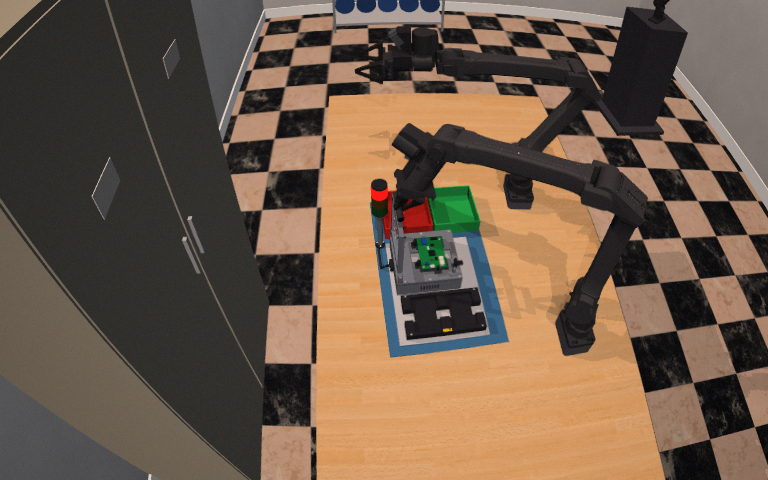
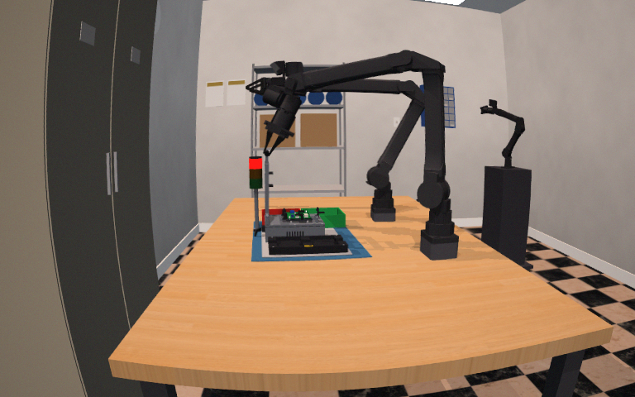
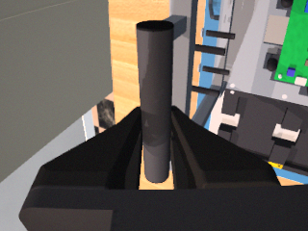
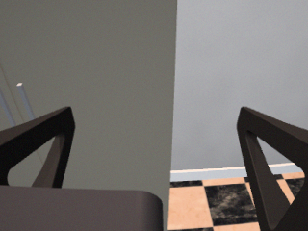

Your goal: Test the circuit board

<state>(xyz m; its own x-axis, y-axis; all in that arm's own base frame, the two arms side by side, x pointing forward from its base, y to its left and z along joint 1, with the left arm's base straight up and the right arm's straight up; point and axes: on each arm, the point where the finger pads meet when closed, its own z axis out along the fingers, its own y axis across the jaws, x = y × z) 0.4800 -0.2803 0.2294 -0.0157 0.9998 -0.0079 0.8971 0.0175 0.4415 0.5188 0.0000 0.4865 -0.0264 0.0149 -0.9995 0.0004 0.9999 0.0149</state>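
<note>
Bench, cabinet-side edge: lid stands upright on tester. Left gripper nearly closed, clamped on lid's bar. Board lies in tester, component side up. Light shows red. Bins, red and green, sit on tester's far-edge side. Right gripper wide open, holding nothing, high toward far cabinet-side corner.

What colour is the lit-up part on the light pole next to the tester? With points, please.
Bright red [image 1: 378, 194] [image 2: 255, 163]; it shows best in the exterior view.
</note>
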